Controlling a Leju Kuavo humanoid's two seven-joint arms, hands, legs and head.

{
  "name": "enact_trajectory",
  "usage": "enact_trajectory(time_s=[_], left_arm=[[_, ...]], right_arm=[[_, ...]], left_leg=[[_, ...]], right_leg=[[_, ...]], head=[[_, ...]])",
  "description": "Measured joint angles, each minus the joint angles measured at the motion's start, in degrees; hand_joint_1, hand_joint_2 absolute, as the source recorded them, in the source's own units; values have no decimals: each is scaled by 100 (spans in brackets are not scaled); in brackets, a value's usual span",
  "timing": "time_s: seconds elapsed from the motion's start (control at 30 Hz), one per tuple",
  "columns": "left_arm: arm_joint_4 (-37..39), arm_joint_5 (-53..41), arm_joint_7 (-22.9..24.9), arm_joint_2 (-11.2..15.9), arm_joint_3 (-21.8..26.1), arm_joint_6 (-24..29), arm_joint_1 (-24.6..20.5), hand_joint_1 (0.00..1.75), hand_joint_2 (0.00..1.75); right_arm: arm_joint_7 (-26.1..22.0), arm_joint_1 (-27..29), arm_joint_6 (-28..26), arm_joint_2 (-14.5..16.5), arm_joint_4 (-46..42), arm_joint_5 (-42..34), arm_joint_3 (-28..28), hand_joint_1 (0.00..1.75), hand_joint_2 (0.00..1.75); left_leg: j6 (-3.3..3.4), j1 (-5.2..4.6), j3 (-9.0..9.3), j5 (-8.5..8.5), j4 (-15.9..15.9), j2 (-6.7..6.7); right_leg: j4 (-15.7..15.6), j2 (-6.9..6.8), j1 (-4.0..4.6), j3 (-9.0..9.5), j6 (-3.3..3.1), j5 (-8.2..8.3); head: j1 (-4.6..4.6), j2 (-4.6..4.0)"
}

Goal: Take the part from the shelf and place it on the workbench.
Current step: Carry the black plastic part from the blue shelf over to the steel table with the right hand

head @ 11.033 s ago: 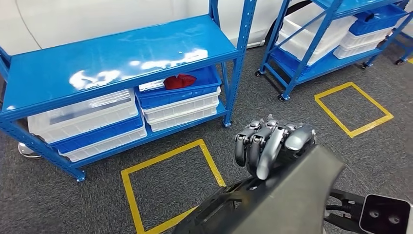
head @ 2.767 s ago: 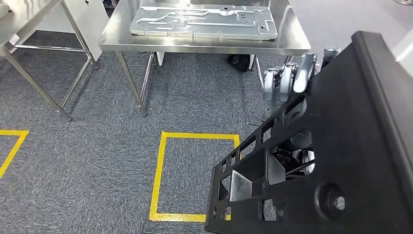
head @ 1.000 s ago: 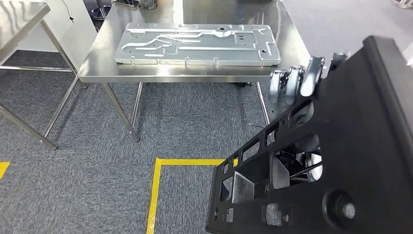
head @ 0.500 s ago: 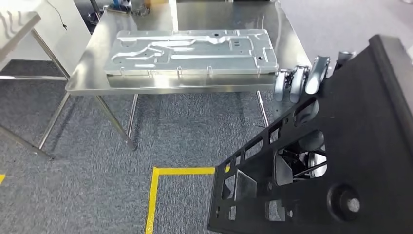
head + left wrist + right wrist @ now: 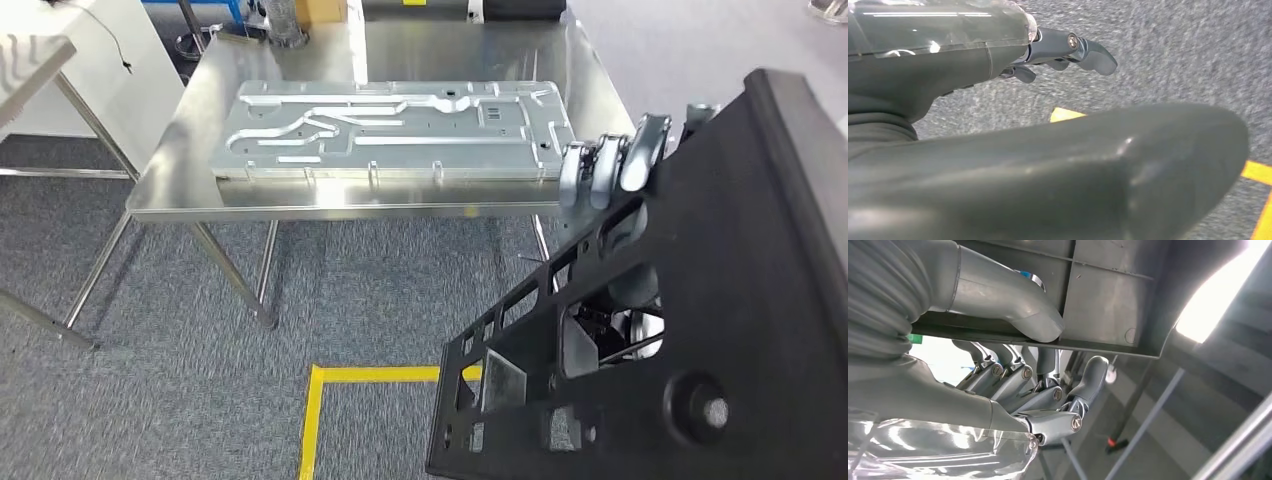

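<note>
Floor: grey carpet [image 5: 150,420] with a yellow tape square [image 5: 312,425] at lower centre.
Part: black plastic panel [image 5: 720,300] with cut-outs, tilted, filling the lower right of the head view, off the workbench.
Right hand [image 5: 615,165]: fingers curled over the panel's upper edge, thumb [image 5: 1013,305] pressed on it; grasping it.
Left hand [image 5: 1068,50]: above the carpet; whether its fingers are spread or curled cannot be told.
Workbench: stainless steel table [image 5: 170,195] at upper centre, bearing a flat grey metal plate [image 5: 390,130].

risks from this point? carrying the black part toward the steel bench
1. The large black plastic panel hides the near right corner of the stainless steel workbench, so its leading edge might clip the bench rim on approach.
2. The flat grey stamped metal plate covers much of the benchtop's near half, leaving bare steel for set-down mostly behind it; the panel may land on it or overhang.
3. The right hand grips only the panel's top edge, and the left hand looks off it, so it could swing.
</note>
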Motion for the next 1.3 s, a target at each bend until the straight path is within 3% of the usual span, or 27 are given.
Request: enact_trajectory(time_s=[0.1, 0.13, 0.17, 0.2, 0.27, 0.3, 0.33, 0.47, 0.53, 0.6, 0.63, 0.67, 0.7, 0.77, 0.83, 0.93, 1.0, 1.1, 1.17, 1.2, 1.23, 1.3], left_arm=[[-1, 1, -1, 2, 0, 0, -1, 0, 0], [-1, 1, -1, 2, 0, 0, 5, 0, 0], [-1, 1, -1, 2, 0, -1, 12, 0, 0], [0, 2, -1, 1, 0, -2, 15, 0, 0], [0, 3, -1, 1, 0, -6, 15, 0, 0], [0, 3, -3, 1, 0, -9, 12, 0, 0], [-1, 3, -6, 2, 1, -12, 10, 0, 0], [-1, 3, -25, 3, 1, -23, -3, 0, 0], [1, 2, -37, -5, -1, -30, -21, 0, 0], [1, 0, -43, -11, -2, -34, -16, 0, 0], [1, 0, -45, -10, -2, -35, -4, 0, 0], [1, -1, -45, -10, -2, -35, 9, 0, 0], [1, -1, -46, -10, -2, -35, 17, 0, 0], [1, 0, -46, -10, -2, -31, 26, 0, 0], [0, 9, -44, -10, -2, -21, 30, 0, 0], [0, 43, -40, -11, -1, 3, 37, 0, 0], [0, 67, -41, -11, 0, 15, 31, 0, 0], [-1, 101, -42, -10, 6, 31, 23, 0, 0], [-1, 108, -42, -10, 16, 35, 31, 0, 0], [-1, 110, -42, -10, 19, 35, 34, 0, 0], [-1, 112, -42, -11, 22, 35, 35, 0, 0], [1, 115, -43, -18, 25, 36, 34, 0, 0]], right_arm=[[-1, -14, -3, 0, 13, 3, 1, 175, 175], [-1, -13, -10, 0, 25, 8, 1, 175, 175], [1, -16, -15, 0, 37, 14, 2, 175, 175], [2, -23, -19, 0, 49, 22, 2, 175, 175], [1, -47, -30, -1, 67, 37, 2, 175, 175], [-5, -60, -43, -1, 77, 40, 2, 175, 175], [-15, -73, -58, -3, 86, 44, 3, 175, 175], [-46, -156, -139, -7, 107, 92, 2, 175, 175], [-42, -211, -196, -6, 110, 160, 3, 175, 175], [-38, -232, -264, -6, 117, 230, 5, 175, 175], [-39, -230, -303, -6, 125, 265, 7, 175, 175], [-44, -228, -338, -7, 134, 298, 8, 175, 175], [-51, -227, -372, -8, 145, 321, 9, 175, 175], [-78, -228, -421, -13, 177, 346, 10, 175, 175], [-112, -228, -444, -26, 229, 351, 10, 175, 175], [-155, -235, -455, -44, 303, 358, 7, 175, 175], [-168, -253, -462, -49, 347, 358, 1, 175, 175], [-169, -279, -482, -55, 420, 353, -23, 175, 175], [-169, -279, -503, -61, 469, 346, -51, 175, 175], [-169, -280, -513, -62, 488, 344, -66, 175, 175], [-168, -287, -524, -63, 505, 344, -80, 175, 175], [-166, -309, -540, -65, 533, 343, -107, 175, 175]], left_leg=[[27, 6, 100, -101, -16, 0], [22, 9, 144, -145, -15, -2], [12, 13, 201, -192, -15, -5], [-1, 20, 268, -240, -15, -9], [-47, 30, 407, -345, -9, -12], [-81, 28, 457, -394, -11, -13], [-121, 25, 493, -440, -25, -10], [-270, 27, 557, -489, 169, 4], [-299, 40, 290, -658, 681, 9], [-308, 42, -190, -926, 1387, 10], [-301, 42, -392, -1000, 1605, 10], [-290, 41, -507, -970, 1637, 10], [-274, 41, -523, -816, 1464, 10], [-239, 35, -363, -262, 724, 17], [-202, 5, -230, 22, 193, 30], [-110, -7, -147, 12, 72, 25], [-52, 17, -30, -13, 18, 12], [-4, 25, 131, -114, -33, 4], [0, 25, 253, -223, -36, -5], [-5, 25, 333, -285, -36, -13], [-14, 24, 424, -354, -37, -21], [-49, 20, 585, -495, -35, -29]], right_leg=[[944, -12, -63, -689, 94, -383], [1101, -16, -84, -874, 117, -443], [1073, -20, -101, -967, 134, -384], [857, -24, -113, -962, 142, -195], [122, -42, -119, -793, 125, 371], [-162, -56, -109, -720, 92, 524], [-343, -64, -94, -671, 49, 617], [-460, -42, -93, -491, -138, 595], [-477, -47, -90, -378, -203, 530], [-475, -44, -72, -302, -236, 447], [-475, -37, -64, -262, -240, 406], [-474, -28, -58, -212, -239, 360], [-474, -20, -55, -150, -231, 312], [-472, -18, -51, -13, -203, 203], [-482, -12, -43, 57, -150, 120], [-457, -5, -34, 103, -46, 87], [-186, -14, -42, -1, 8, 100], [802, -21, -68, -694, 88, -148], [1144, -23, -78, -1102, 105, -359], [1051, -23, -81, -1177, 102, -323], [790, -23, -82, -1170, 87, -152], [60, -28, -65, -1044, 26, 502]], head=[[-1, 1], [-1, 1], [-1, 0], [-1, 0], [0, 0], [1, 0], [2, -1], [-2, 1], [-2, 1], [-2, 1], [-3, 1], [-3, 1], [-3, 0], [-2, 1], [-2, 1], [-2, 1], [-2, 1], [-1, 1], [-1, 0], [-1, -1], [-1, 0], [-1, 0]])
